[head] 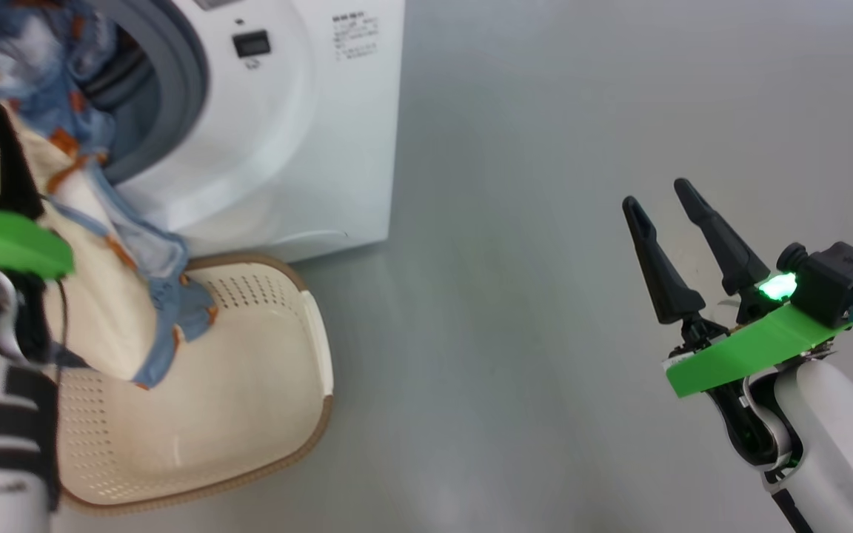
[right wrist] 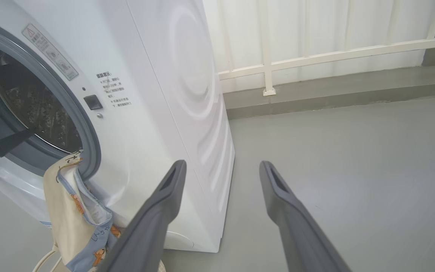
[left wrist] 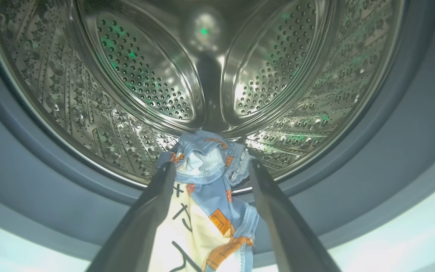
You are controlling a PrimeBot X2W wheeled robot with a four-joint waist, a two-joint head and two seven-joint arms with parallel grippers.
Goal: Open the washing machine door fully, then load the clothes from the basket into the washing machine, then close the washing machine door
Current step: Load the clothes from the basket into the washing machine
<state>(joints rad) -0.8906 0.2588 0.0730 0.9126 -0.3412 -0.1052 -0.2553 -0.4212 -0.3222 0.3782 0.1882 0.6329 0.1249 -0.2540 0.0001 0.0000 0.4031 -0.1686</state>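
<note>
Clothes (head: 101,296) half into the open washing machine (head: 286,148)
The blue printed and cream bundle hangs out over the grey lower lip of its opening, trailing down over the cream perforated basket (head: 319,333) just before it.

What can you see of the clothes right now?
The clothes are a soft bundle: blue fabric with orange-brown figures, plus cream cloth with dark lettering. They drape over the gasket lip, top end at the edge of the drum, the rest hanging down over the basket. They lie clear of the fingers of the open left gripper.
</note>
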